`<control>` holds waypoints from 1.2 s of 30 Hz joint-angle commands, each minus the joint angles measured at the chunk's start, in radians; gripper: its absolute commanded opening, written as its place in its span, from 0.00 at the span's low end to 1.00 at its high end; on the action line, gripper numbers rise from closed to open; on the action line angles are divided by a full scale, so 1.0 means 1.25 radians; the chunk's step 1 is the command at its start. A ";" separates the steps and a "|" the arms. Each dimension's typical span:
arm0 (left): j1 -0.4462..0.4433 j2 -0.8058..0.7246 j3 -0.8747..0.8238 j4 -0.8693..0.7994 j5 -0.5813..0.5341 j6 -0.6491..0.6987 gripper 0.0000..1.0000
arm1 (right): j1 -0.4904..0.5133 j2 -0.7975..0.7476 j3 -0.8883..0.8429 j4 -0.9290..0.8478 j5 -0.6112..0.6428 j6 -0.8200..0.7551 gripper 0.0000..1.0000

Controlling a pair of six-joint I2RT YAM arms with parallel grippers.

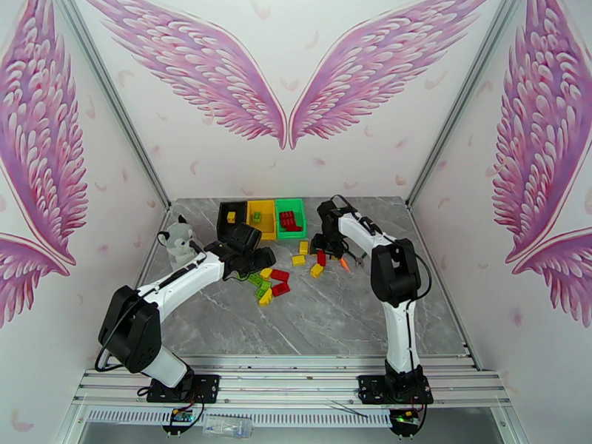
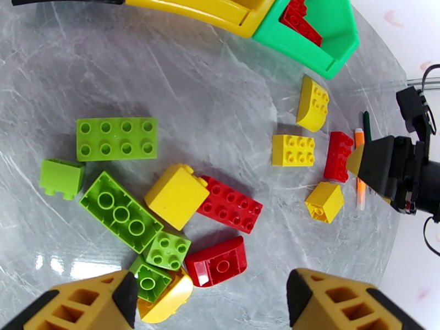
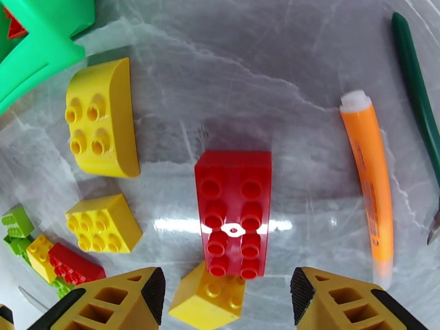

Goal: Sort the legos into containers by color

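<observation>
This is a robot test booth in a lab, not a lived-in room. The grey marble-look tabletop (image 1: 333, 320) is boxed in on three sides by white panels (image 1: 296, 172) printed with big pink wings (image 1: 214, 75). Bare aluminium posts (image 1: 111, 98) rise from its far corners. Along its near edge runs an aluminium rail (image 1: 296, 380), and two white-and-black robot arms are bolted to it, the left arm (image 1: 185, 279) and the right arm (image 1: 396, 275). On the tabletop lie staged props: toy legos (image 1: 280, 275) near its middle, small coloured containers (image 1: 261, 235) toward its far edge, and a plush husky (image 1: 177, 242) by its left edge.
</observation>
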 commanded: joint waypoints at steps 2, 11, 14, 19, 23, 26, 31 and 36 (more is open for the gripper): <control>-0.003 -0.019 0.000 -0.024 -0.018 0.013 0.76 | 0.004 0.045 0.049 -0.034 0.026 -0.022 0.65; -0.001 0.003 0.025 -0.025 -0.011 0.018 0.76 | 0.004 0.087 0.065 -0.034 0.025 -0.021 0.59; 0.001 0.009 0.030 -0.024 -0.007 0.017 0.76 | 0.003 0.089 0.062 -0.032 0.025 -0.019 0.54; 0.014 0.018 0.033 -0.002 0.016 0.010 0.75 | 0.002 0.075 0.054 -0.028 0.030 -0.021 0.42; 0.027 0.040 0.057 0.019 0.046 0.010 0.76 | 0.001 0.047 0.044 -0.029 0.039 -0.021 0.34; 0.038 0.067 0.078 0.043 0.081 0.009 0.75 | -0.003 0.021 0.038 -0.030 0.043 -0.021 0.32; 0.059 0.129 0.160 0.092 0.147 -0.010 0.76 | -0.008 -0.027 0.036 -0.030 0.034 -0.010 0.31; 0.087 0.189 0.199 0.187 0.231 -0.076 0.76 | -0.008 -0.054 0.052 -0.005 -0.048 0.025 0.29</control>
